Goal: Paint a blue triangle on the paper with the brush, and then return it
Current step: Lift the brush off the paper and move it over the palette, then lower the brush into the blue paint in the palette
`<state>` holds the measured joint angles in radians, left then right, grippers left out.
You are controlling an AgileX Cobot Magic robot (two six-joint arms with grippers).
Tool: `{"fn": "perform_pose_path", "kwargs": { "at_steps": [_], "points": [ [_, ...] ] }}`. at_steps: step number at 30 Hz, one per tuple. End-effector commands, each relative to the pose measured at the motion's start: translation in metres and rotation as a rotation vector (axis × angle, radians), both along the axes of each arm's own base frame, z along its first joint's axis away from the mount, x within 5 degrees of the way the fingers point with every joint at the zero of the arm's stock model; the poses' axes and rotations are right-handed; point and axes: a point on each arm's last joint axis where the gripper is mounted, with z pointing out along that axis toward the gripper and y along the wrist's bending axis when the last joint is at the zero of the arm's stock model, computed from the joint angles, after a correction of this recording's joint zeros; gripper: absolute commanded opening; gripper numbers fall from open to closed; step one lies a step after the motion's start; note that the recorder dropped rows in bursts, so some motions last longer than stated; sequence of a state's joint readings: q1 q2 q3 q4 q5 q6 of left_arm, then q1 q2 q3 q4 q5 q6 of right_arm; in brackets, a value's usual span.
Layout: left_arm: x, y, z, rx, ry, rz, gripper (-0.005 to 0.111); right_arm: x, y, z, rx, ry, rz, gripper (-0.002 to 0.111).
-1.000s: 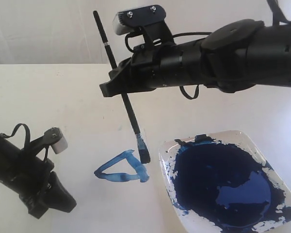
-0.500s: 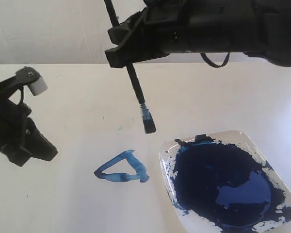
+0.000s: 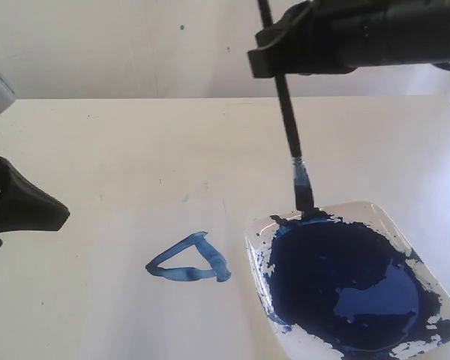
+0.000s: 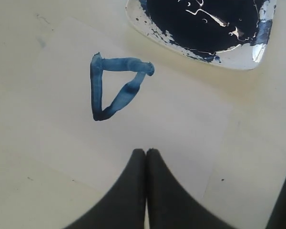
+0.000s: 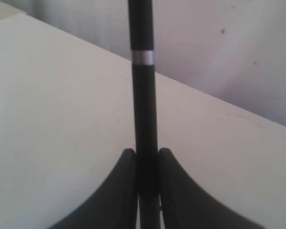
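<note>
One gripper (image 5: pixel 146 153), the right, clamps the brush (image 5: pixel 143 95).

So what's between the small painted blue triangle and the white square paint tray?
Only bare plain white paper and then a strip of bare table, shown in the left wrist view.

exterior: high, oblique | left wrist: downward, shares blue triangle (image 3: pixel 181 274) | right wrist: level
</note>
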<state>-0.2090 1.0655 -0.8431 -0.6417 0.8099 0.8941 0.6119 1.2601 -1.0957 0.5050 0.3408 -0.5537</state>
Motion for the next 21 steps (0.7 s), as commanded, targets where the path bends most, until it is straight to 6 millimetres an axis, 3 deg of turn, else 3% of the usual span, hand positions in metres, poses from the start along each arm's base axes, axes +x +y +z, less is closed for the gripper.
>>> {"fn": "perform_pose_path", "kwargs": {
  "at_steps": [1,7,17,21],
  "points": [
    [-0.009,0.000,0.004,-0.033,-0.012,0.006,0.000,0.017,-0.032,0.001,0.047,0.055,-0.175,0.000],
    [-0.008,-0.002,0.007,-0.071,-0.020,0.024,0.000,0.030,-0.060,-0.002,0.161,0.188,-0.346,0.000],
    [-0.007,-0.004,0.009,-0.121,-0.014,0.036,0.000,0.034,-0.069,-0.003,0.232,0.242,-0.421,0.000],
    [-0.007,-0.005,0.010,-0.125,-0.013,0.037,0.000,0.056,-0.092,-0.010,0.394,0.338,-0.598,0.000]
  ]
}}
